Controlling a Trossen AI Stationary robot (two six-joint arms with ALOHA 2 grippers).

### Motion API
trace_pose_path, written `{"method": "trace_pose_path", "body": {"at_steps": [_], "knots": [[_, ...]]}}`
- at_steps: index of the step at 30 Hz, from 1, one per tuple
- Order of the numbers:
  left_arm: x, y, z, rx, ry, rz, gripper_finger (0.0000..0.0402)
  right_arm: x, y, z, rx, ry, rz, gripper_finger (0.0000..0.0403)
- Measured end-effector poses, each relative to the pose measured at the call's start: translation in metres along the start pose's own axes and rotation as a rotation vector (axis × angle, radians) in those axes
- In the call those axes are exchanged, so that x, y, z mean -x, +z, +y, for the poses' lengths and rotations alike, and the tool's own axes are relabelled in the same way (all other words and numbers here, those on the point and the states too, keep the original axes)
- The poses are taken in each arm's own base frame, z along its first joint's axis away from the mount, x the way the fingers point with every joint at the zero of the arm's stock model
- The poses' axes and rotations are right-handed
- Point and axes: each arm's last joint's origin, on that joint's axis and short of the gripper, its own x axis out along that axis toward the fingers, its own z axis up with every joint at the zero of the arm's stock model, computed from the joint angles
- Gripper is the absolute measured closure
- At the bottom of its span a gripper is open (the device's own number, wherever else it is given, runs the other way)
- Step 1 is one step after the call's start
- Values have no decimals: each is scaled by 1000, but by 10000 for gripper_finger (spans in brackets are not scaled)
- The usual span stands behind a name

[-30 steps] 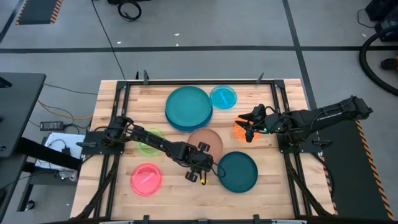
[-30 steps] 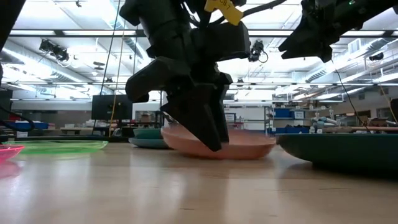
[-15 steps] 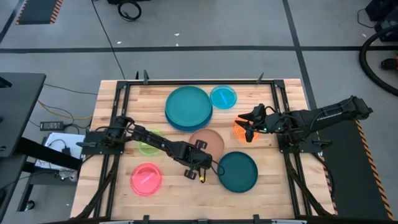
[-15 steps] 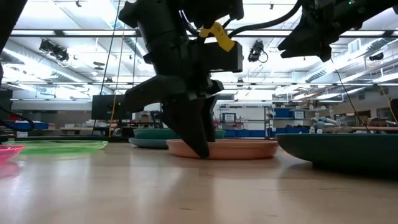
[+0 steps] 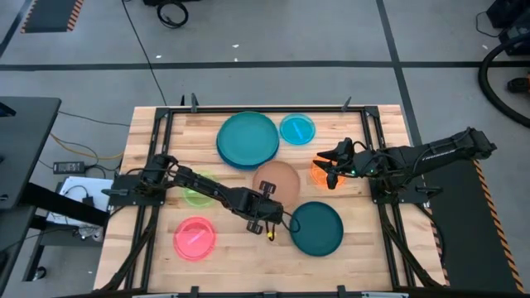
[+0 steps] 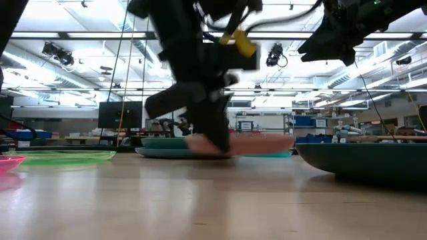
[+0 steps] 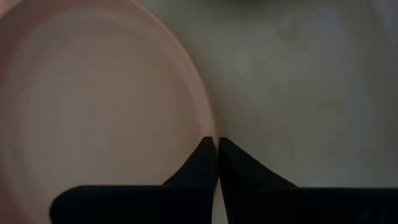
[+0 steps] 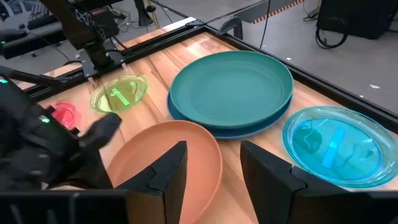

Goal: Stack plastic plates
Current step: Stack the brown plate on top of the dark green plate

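Observation:
The tan-brown plate (image 5: 276, 178) lies mid-table, and my left gripper (image 5: 267, 204) is shut on its near rim. A large teal plate (image 5: 248, 137) rests on a blue one (image 8: 186, 113) at the far side. Beside them sits a small cyan plate (image 5: 296, 128). A dark teal plate (image 5: 316, 228) lies near right, a lime green one (image 5: 199, 192) and a pink one (image 5: 195, 237) at the left. My right gripper (image 5: 330, 170) hangs open over the orange plate (image 5: 319, 175), which it partly hides. My left gripper pinches the tan-brown plate's near rim (image 7: 209, 127) between its two shut fingertips, one finger over the plate's inner side and one outside it. The fingers slant down from the table's near-left side. Whether the plate is lifted, I cannot tell.
A black metal frame (image 5: 157, 157) borders the wooden tabletop on both sides. Bare wood shows along the near edge (image 5: 248, 265) between the pink and dark teal plates. My right arm (image 5: 431, 153) reaches in from the right edge.
My left gripper has shut on the tan-brown plate's near rim and gone toward the table's far edge. The plate has shifted with it toward the teal stack.

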Motion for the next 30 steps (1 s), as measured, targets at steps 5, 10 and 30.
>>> {"method": "trace_pose_path", "body": {"at_steps": [5, 10, 30], "knots": [[11, 15, -1, -108, 35, -69, 387, 5, 3, -2, 4, 9, -22, 243], [18, 30, -3, -235, 5, -197, 386, 23, 12, -6, -6, 40, -31, 243], [2, 90, -12, -329, -346, -458, 386, 52, 20, -15, 45, 65, -147, 243]]}}
